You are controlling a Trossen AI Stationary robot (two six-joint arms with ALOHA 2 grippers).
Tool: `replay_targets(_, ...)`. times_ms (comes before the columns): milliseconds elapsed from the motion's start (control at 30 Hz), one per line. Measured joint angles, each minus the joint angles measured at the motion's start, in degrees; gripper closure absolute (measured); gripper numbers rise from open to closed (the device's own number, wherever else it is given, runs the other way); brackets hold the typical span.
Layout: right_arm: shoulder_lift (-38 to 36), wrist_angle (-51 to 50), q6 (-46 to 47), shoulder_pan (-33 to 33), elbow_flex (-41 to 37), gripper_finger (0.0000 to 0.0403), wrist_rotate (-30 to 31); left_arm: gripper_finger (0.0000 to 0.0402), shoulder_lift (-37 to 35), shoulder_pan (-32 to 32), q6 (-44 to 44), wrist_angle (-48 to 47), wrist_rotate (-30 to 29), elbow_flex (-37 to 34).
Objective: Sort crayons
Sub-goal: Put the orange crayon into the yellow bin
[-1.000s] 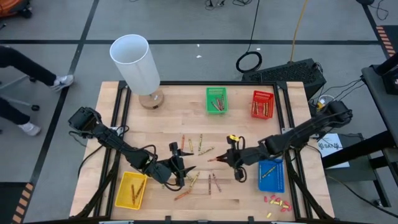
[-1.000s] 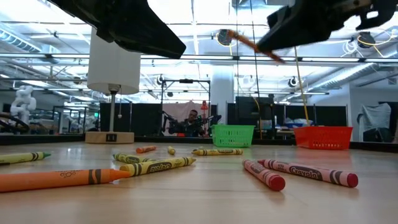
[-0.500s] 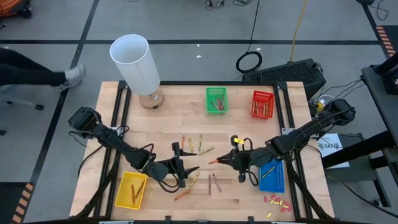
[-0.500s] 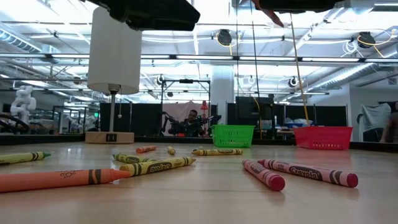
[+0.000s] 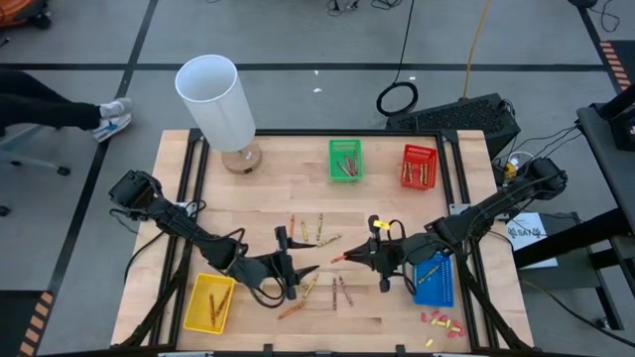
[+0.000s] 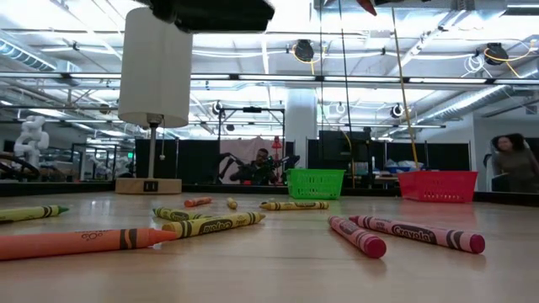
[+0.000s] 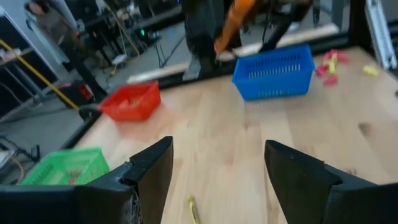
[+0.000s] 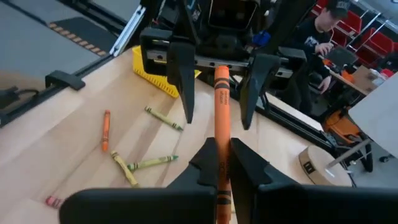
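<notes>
Orange crayon: your right gripper (image 8: 219, 163) is clamped on an orange crayon (image 8: 221, 118); the stick juts forward past the fingertips and is off the table.
Right gripper place: you have it above the table's near-right middle (image 5: 349, 256), just beside the blue basket (image 5: 433, 279), its crayon tip aimed toward the left arm.
Left gripper: yours stands wide apart with nothing between the fingers (image 7: 219, 180); from above it sits at the near-left middle (image 5: 301, 272), facing the right gripper across a small gap.
Loose crayons: you still have a scatter on the wood between the two grippers, olive-yellow and red sticks toward the far side (image 5: 319, 231), red ones (image 5: 339, 293) and an orange one (image 5: 291, 311) toward the near edge.
Table-level look: you see a long orange crayon (image 6: 84, 243) nearest, olive-yellow ones (image 6: 210, 224) behind it and two red ones (image 6: 417, 233) on the right.
Yellow basket: near-left corner (image 5: 196, 313), with a few crayons in it.
Green basket: far side, middle (image 5: 345, 146), crayons inside.
Red basket: far right (image 5: 419, 152), crayons inside.
Blue basket contents: one yellow stick visible from above.
Stubby bits: red and yellow pieces (image 5: 441, 321) lie clustered near the blue basket at the near-right edge.
Lamp: white shade on a round base (image 5: 216, 99), far-left corner.
Table: bare light wood (image 5: 278, 183).
</notes>
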Motion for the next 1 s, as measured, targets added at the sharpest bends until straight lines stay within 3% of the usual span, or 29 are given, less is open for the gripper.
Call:
replay_targets(267,0.4,0.41,5.43,-0.4,0.0,0.0401,-0.17,0.0153,0.0,0.0,6.19,11.85,-0.01,0.03)
replay_targets(1000,8.59,16.35,4.11,-3.54,0.0,0.0401,-0.24,0.0153,0.42,0.9,5.67,14.52,5.24,0.06)
